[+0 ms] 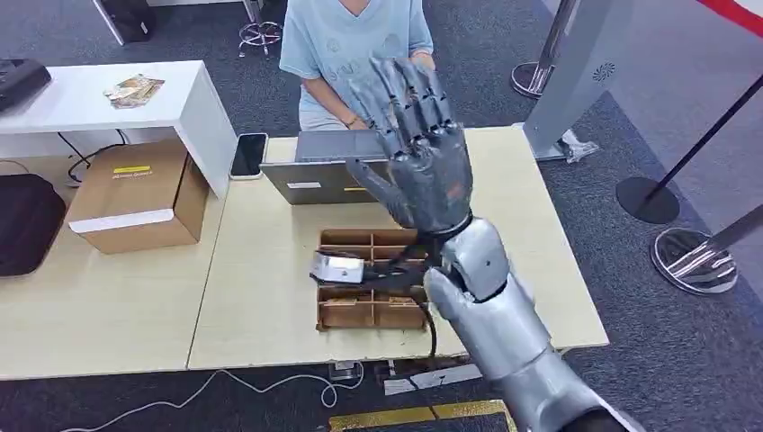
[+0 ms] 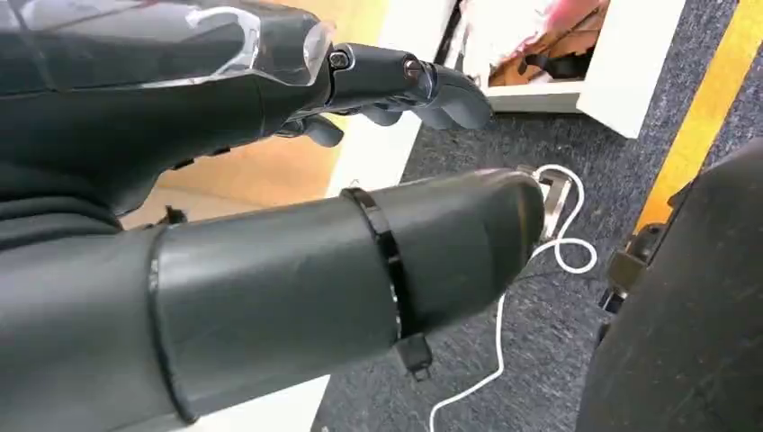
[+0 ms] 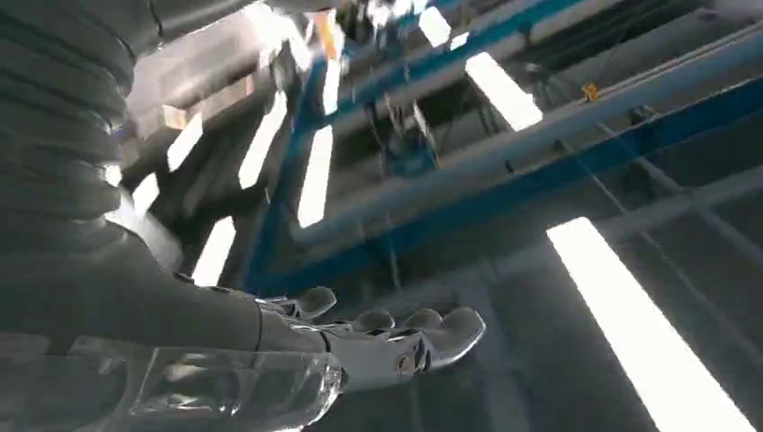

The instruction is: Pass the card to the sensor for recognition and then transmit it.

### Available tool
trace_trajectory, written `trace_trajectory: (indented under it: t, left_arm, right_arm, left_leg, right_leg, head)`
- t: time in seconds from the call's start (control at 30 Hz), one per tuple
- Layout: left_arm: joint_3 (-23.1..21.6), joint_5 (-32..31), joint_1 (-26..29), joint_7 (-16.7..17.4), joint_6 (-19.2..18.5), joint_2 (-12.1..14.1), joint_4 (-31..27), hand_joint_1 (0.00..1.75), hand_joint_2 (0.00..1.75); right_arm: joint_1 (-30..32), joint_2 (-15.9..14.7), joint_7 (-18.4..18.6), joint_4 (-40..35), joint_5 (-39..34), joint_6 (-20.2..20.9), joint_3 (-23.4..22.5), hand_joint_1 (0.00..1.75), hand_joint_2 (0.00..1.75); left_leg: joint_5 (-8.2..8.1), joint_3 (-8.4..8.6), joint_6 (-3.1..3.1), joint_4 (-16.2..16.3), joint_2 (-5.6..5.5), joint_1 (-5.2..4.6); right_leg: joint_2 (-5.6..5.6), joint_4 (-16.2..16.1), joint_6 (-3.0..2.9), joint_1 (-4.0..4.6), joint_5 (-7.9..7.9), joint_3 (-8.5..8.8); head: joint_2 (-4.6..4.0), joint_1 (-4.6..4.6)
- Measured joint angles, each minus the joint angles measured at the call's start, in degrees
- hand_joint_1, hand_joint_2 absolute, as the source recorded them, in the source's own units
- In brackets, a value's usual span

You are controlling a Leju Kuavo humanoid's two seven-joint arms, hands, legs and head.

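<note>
- Head view: my right hand [image 1: 423, 153] is raised above and beyond the brown cardboard divided tray [image 1: 346, 315], fingers spread wide apart and clamped on nothing.
- That tray sits on the pale wooden table [image 1: 261, 270]. A small silver boxy device [image 1: 337, 267] with dark cables shows above its left rim; this is the camera on my right wrist, not the sensor.
- Beyond the tray stands a grey laptop [image 1: 315, 175], and past that sits a person in a light blue shirt [image 1: 351, 45], just behind my lifted hand.
- Where the card is I cannot tell; my palm faces away from this camera.
- Left wrist view: my left hand [image 2: 225, 99] hangs low, well off from the tray. Thumb and fingers are apart with nothing between them, above dark carpet and a loose white cable [image 2: 562, 243].
- Right wrist view: my right hand [image 3: 360, 337] points up toward long bright ceiling lights [image 3: 630, 315], fingers stretched out and bare.
- Handling, as I judge it: a card should be light, thin, stiff and slick, lying flat and hard to lift.
- I would pinch it by one short edge between thumb and finger, leaving its face free to present over the sensor.
</note>
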Motion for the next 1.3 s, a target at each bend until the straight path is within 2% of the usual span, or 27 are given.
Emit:
trace_trajectory:
  t: [0.07, 0.17, 0.23, 0.3, 0.43, 0.63, 0.83, 1.03, 1.3]
  left_arm:
    - [0.04, 0.54, 0.0, -0.44, 0.0, 0.0, 0.0, 0.0, 0.0]
    - [0.11, 1.03, 0.07, -0.35, 0.0, 0.0, 0.0, 0.0, 0.0]
    - [0.13, 1.14, 0.11, 0.05, 0.0, 0.0, 0.0, 0.0, 0.0]
    - [0.24, 1.29, 0.16, 0.48, 0.0, 0.0, 0.0, 0.0, 0.0]
    - [0.39, 1.62, 0.21, 0.63, 0.0, 0.0, 0.0, 0.0, 0.0]
    - [0.44, 2.34, 0.22, 0.24, 0.0, 0.0, 0.0, 0.0, 0.0]
    - [0.57, 3.12, 0.24, -0.2, 0.0, 0.02, 0.0, 0.0, 0.0]
    - [0.79, 4.0, 0.26, -0.61, 0.0, 0.02, 0.0, 0.0, 0.0]
    - [1.68, 5.05, 0.55, 0.02, 0.0, 0.02, 0.0, 0.0, 0.0]
  right_arm:
    - [-4.54, 0.46, 4.35, 5.41, 5.52, 0.47, 0.85, 0.0, 1.75]
    - [-11.63, 1.36, 8.74, 13.73, 7.28, 2.91, 2.32, 0.0, 1.75]
    - [-15.75, 1.92, 13.11, 19.05, 7.56, 7.04, 4.36, 0.0, 1.75]
    - [-20.13, 2.69, 15.99, 24.81, 7.63, 13.06, 7.24, 0.0, 1.75]
    - [-26.17, 5.72, 17.24, 35.36, 6.95, 22.09, 9.37, 0.0, 1.75]
    - [-32.03, 8.81, 17.58, 45.23, 4.53, 29.7, 9.66, 0.0, 1.75]
    - [-35.56, 9.86, 17.56, 50.61, 0.98, 29.77, 8.83, 0.0, 1.75]
    - [-36.95, 9.92, 16.43, 52.99, -1.35, 25.75, 6.38, 0.0, 1.75]
    - [-37.11, 9.77, 15.71, 54.94, -1.77, 23.02, 4.78, 0.0, 1.75]
  left_leg:
    - [0.04, -0.02, 0.01, 0.0, -0.03, 0.0]
    - [0.07, -0.04, 0.0, 0.0, -0.1, 0.01]
    - [0.07, -0.04, 0.0, 0.0, -0.1, 0.0]
    - [0.07, -0.04, 0.0, 0.0, -0.09, 0.01]
    - [0.08, -0.05, -0.01, 0.0, -0.11, 0.02]
    - [0.08, -0.06, -0.01, 0.0, -0.11, 0.02]
    - [0.08, -0.06, -0.01, 0.01, -0.11, 0.01]
    - [0.08, -0.05, -0.01, 0.02, -0.11, 0.01]
    - [0.08, -0.05, -0.01, 0.02, -0.1, 0.02]
  right_leg:
    - [-0.03, 0.01, -0.02, 0.0, 0.02, 0.0]
    - [-0.07, 0.03, -0.03, 0.0, 0.03, 0.0]
    - [-0.06, 0.04, -0.04, 0.0, 0.04, -0.01]
    - [-0.06, 0.03, -0.04, 0.01, 0.03, -0.01]
    - [-0.09, 0.04, -0.05, 0.03, 0.03, -0.04]
    - [-0.09, 0.02, -0.05, 0.03, 0.03, -0.05]
    - [-0.09, 0.01, -0.04, 0.01, 0.03, -0.05]
    - [-0.09, 0.02, -0.04, 0.02, 0.04, -0.05]
    - [-0.07, 0.02, -0.04, 0.02, 0.03, -0.07]
  head:
    - [0.0, 0.04]
    - [0.0, 0.02]
    - [0.0, 0.02]
    - [0.0, 0.02]
    - [0.0, 0.0]
    - [0.0, 0.04]
    - [0.0, 0.02]
    - [0.0, 0.02]
    - [0.0, 0.02]
